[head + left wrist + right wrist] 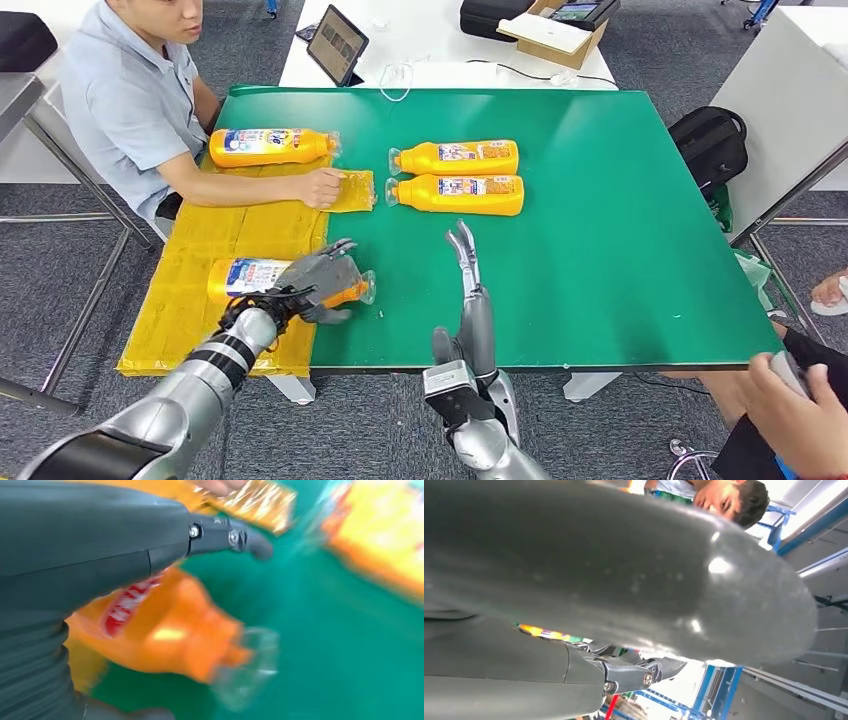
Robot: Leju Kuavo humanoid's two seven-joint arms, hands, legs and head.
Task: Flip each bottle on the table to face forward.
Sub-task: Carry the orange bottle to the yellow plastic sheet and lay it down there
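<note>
Several orange bottles lie on their sides on the green table [620,220]. One bottle [270,147] lies at the far left on the yellow mat [200,240]. Two more [455,157] [455,192] lie side by side mid-table, caps to the left. The nearest bottle [240,277] lies across the mat's edge, its clear cap [367,287] to the right. My left hand [320,275] hovers over its neck end, fingers and thumb spread around it. In the blurred left wrist view the bottle [165,625] lies under my left hand [90,545]. My right hand [465,255] stands empty above the table, fingers straight.
A person sits at the far left, one hand [322,187] resting on the yellow mat. Another person's hand [800,400] is at the near right corner. A tablet [335,45] and a cardboard box [560,30] stand on the white table behind. A black bag [710,140] lies right of the table.
</note>
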